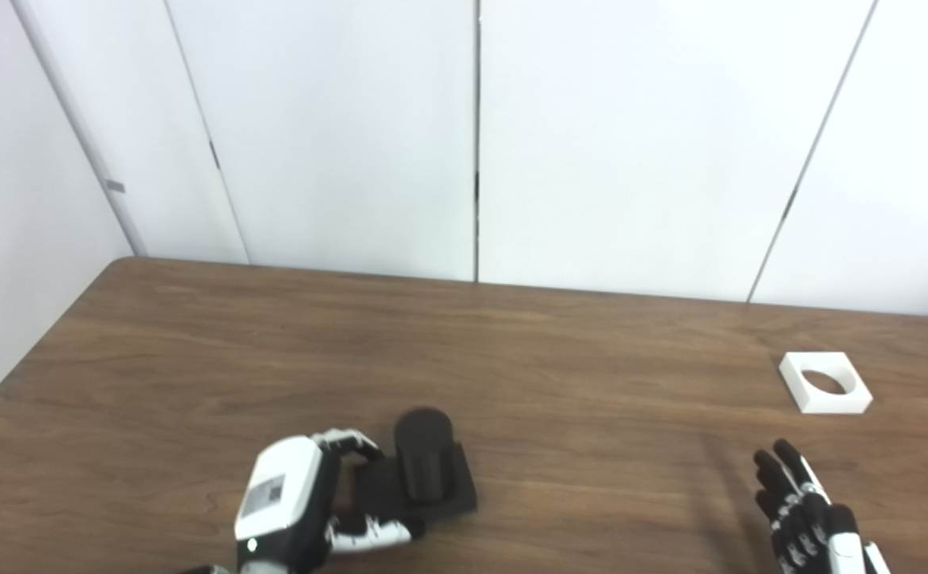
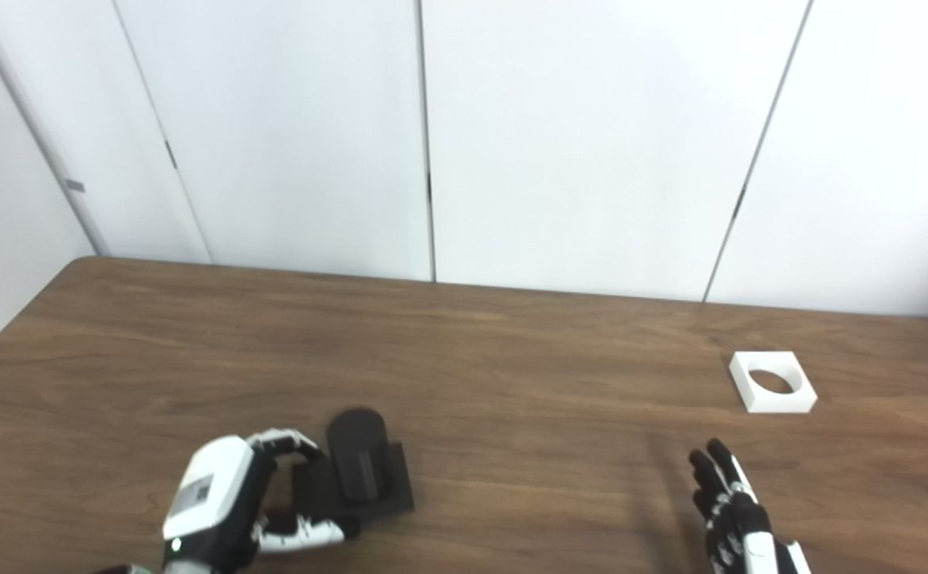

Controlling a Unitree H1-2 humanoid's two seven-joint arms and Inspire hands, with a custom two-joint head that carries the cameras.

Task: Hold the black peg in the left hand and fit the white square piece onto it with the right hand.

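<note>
The black peg (image 1: 424,466) is enclosed at its flat base by the left robot hand (image 1: 292,502) on the bench (image 1: 512,359). The white square piece (image 1: 824,383) lies well apart, ahead of the released right robot hand (image 1: 803,506). It is judged light and rigid, best pinched by its outer edges.

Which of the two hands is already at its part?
The left hand: its fingers curl around the black peg's square base. The right hand is open, well short of the white square piece.
</note>
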